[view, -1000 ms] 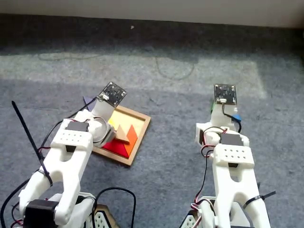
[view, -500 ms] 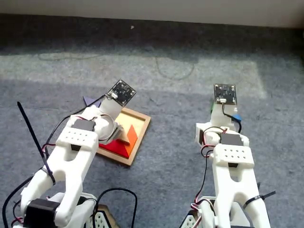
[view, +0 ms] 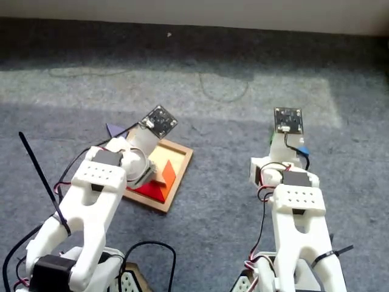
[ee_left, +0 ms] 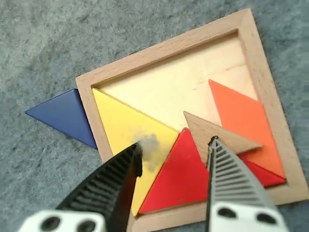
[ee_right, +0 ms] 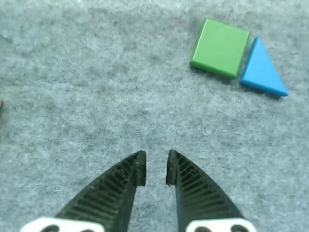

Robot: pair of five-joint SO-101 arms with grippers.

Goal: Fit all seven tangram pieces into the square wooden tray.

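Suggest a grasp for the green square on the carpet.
Come straight down: the green square lies flat on the carpet. Pinch the two opposite edges that do not face the light blue triangle, which sits close against one side, probably blocking a finger there.

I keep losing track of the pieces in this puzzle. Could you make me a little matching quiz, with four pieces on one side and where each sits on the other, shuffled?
Pieces:
1. yellow triangle
2. dark blue triangle
3. green square
4. plain wooden triangle

Places:
A. beside the light blue triangle
B. in a corner of the tray
C. between the red piece and the orange piece
D. just outside the tray's rim

Pairs: 1-B, 2-D, 3-A, 4-C.
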